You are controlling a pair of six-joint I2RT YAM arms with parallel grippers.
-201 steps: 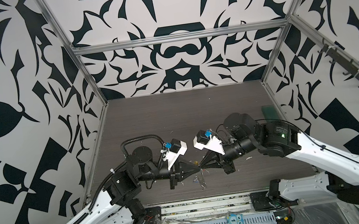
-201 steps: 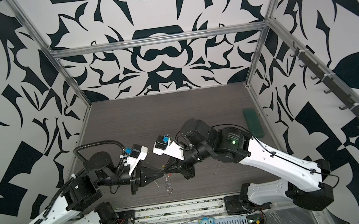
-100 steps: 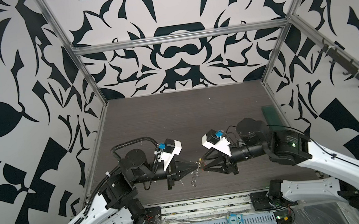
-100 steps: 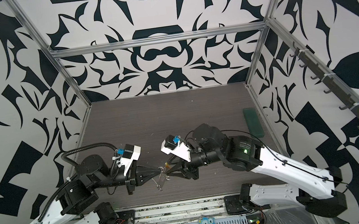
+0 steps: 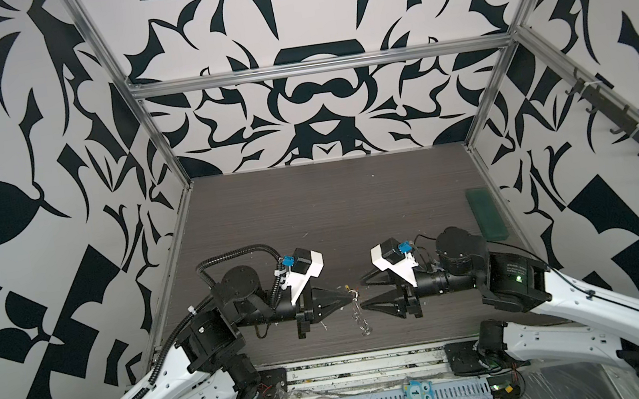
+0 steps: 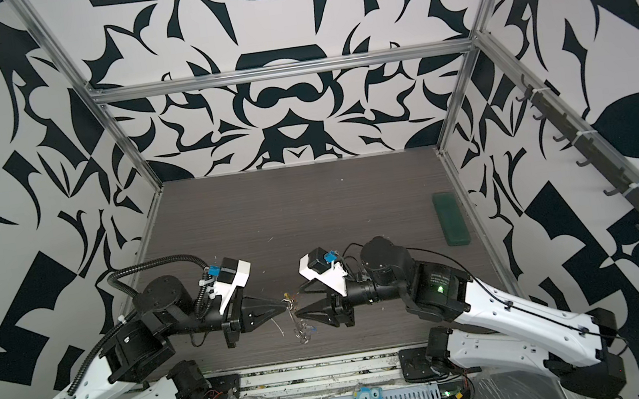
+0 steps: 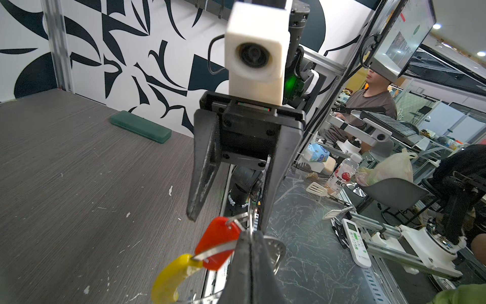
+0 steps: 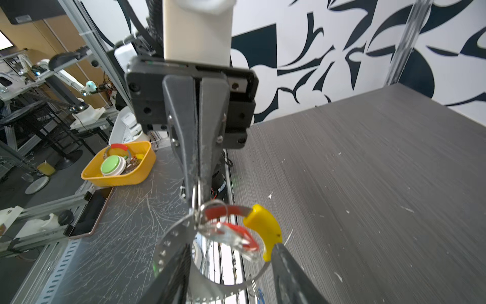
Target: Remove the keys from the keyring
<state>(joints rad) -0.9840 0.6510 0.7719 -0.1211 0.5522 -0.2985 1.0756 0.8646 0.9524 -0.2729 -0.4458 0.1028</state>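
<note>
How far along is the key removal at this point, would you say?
Done: nothing visible; the red key hangs on the keyring. In hand: the left gripper is shut on the keyring; the right gripper stands open beside it. Left: sliding that key, and any other, off.

Glossy plastic red key (image 7: 218, 234), metal keyring (image 8: 168, 242)

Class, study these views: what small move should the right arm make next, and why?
Probably ease the right tool forward and close it on the red key tag. The left tool is shut on the keyring, holding it up; the right tool's jaws stand open beside the tag, gripping nothing.
</note>
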